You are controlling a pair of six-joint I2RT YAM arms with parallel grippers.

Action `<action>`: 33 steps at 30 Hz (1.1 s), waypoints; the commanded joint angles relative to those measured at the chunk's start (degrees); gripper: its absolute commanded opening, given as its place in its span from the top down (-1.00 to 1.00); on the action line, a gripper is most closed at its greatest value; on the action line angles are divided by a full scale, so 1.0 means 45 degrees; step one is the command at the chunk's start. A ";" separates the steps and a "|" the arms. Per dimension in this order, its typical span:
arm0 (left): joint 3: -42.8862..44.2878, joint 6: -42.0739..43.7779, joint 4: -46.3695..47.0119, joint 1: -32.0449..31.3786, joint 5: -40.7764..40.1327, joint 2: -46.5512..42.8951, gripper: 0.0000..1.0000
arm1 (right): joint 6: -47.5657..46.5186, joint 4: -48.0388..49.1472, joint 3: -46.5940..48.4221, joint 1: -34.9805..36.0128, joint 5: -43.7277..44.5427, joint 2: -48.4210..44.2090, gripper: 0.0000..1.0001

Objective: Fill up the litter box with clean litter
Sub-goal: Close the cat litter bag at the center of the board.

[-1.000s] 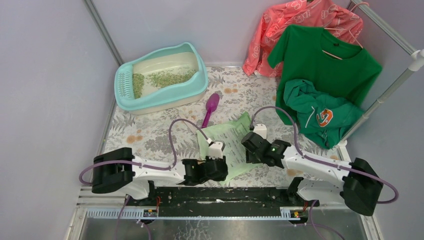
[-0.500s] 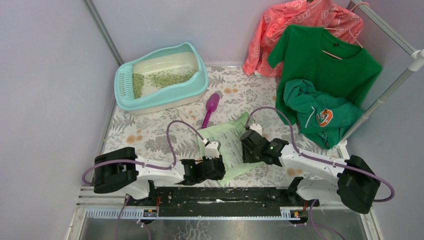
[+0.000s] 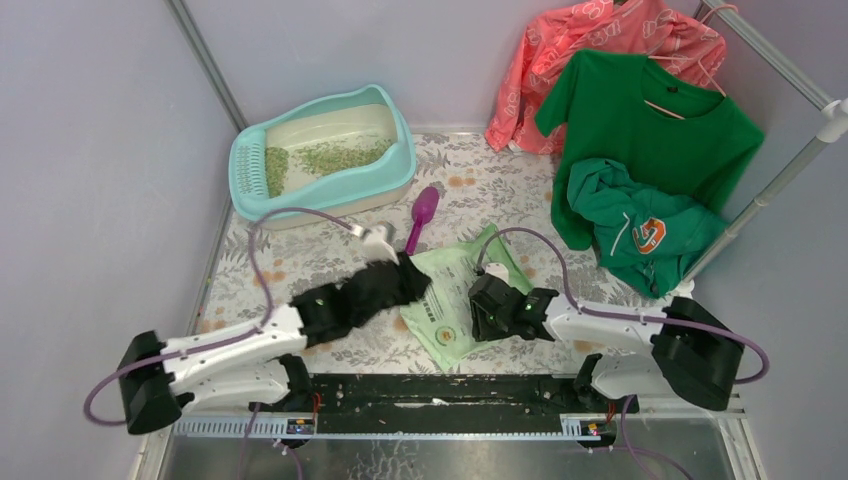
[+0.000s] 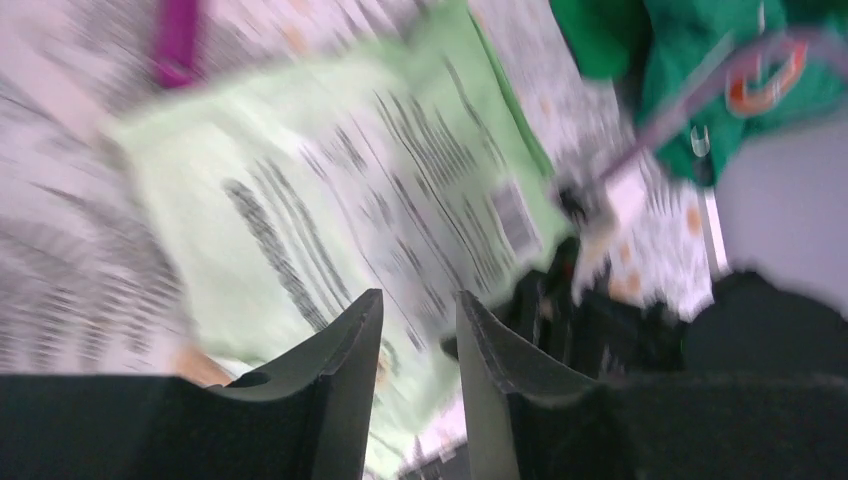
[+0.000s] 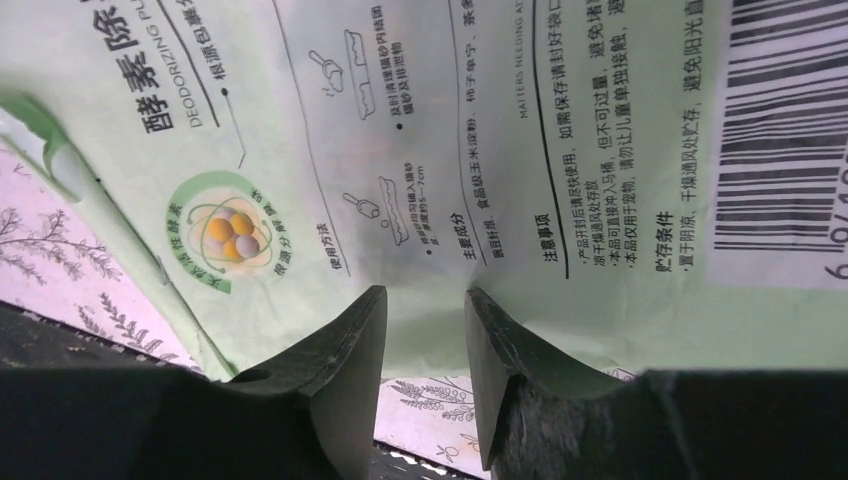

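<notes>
The left arm point(image 3: 228, 346) and the right arm point(image 3: 605, 326) are of the same build: white shells on the long links and bulky black housings at the joints. A thin purple cable point(image 3: 254, 255) loops along each arm (the one on the right is equally thin). Both bases sit on a black rail point(image 3: 430, 388). The left gripper point(image 4: 418, 297) and the right gripper point(image 5: 425, 292) have dark, matte fingers point(image 5: 340, 370), broad below and narrowing to blunt tips.
</notes>
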 commanded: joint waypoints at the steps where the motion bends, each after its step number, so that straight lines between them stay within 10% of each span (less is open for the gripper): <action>1: 0.0213 0.1807 -0.1990 0.2709 0.0265 -0.1317 0.17 | 0.0399 0.0239 -0.0010 0.0118 0.0559 0.0693 0.15; 8: 0.0017 0.2921 -0.1564 0.5760 0.2345 -0.1267 0.16 | 0.1228 -0.0789 0.0376 0.1087 0.1760 -0.0660 0.00; 19: -0.0610 0.2693 -0.0376 0.6167 0.3171 -0.0643 0.17 | 0.4508 0.0305 -0.1119 0.4487 0.2598 -0.2515 -0.20; 33: -0.0530 0.2735 -0.1026 0.6291 0.3038 -0.1469 0.17 | 0.2613 -0.7149 0.6876 0.9019 0.9736 0.7079 -0.43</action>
